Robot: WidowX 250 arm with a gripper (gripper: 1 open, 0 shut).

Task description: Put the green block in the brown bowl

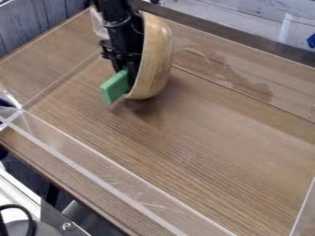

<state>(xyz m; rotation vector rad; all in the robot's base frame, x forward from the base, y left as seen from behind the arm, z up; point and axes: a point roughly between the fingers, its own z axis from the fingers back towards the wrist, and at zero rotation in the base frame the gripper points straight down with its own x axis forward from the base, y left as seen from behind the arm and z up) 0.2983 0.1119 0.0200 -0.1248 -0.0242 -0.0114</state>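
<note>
wooden table (209,129) fills most of the view, brown grain running along its length, with low clear plastic walls (74,147) around the edges; the near wall crosses the bottom left and a side wall runs down the right. a pale glare patch sits on the wood right of centre.

black robot arm (113,20) comes down from the top left, pointing straight down at the table.

brown bowl (154,63) is in the upper left of the table, tipped up on its side, not flat on its base; its opening faces left toward the arm and its rounded outside faces right. it casts a small dark shadow on the wood below it. the arm's lower part is right against the bowl's open side, partly inside the rim line.

gripper (122,66) is at the bottom of the arm, fingers pinched together on the top end of the green block (117,87).

the green block hangs tilted from the fingers, lower end down and left, just at the bowl's lower left rim, overlapping it from this angle. cannot tell if the block touches the bowl or the table. the block is not inside the bowl.
</note>
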